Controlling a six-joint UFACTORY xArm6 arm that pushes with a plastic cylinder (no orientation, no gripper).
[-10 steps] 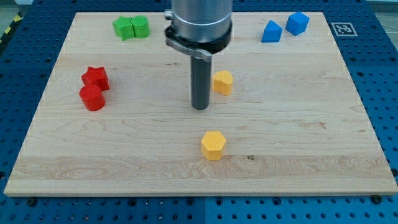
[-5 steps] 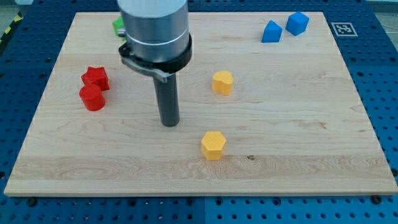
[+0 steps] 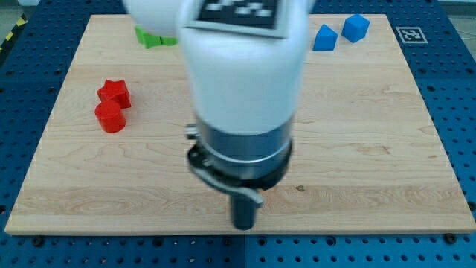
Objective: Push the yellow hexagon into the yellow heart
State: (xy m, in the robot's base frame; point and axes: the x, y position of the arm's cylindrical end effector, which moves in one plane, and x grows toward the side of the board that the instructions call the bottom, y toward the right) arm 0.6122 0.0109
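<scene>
My tip [image 3: 245,225] is at the board's bottom edge, a little right of the middle. The arm's body fills the middle of the view and hides both the yellow hexagon and the yellow heart. From the earlier frames, the hexagon lay just above where my tip is now, and the heart lay further up the board, but neither shows now.
A red star-like block [image 3: 115,92] and a red cylinder [image 3: 110,117] sit at the left. A green block [image 3: 149,36] peeks out at the top left. Two blue blocks [image 3: 325,37] [image 3: 355,27] sit at the top right. The wooden board [image 3: 387,134] lies on a blue perforated table.
My tip has moved from the board's middle left down and right to the bottom edge. The arm now covers both yellow blocks.
</scene>
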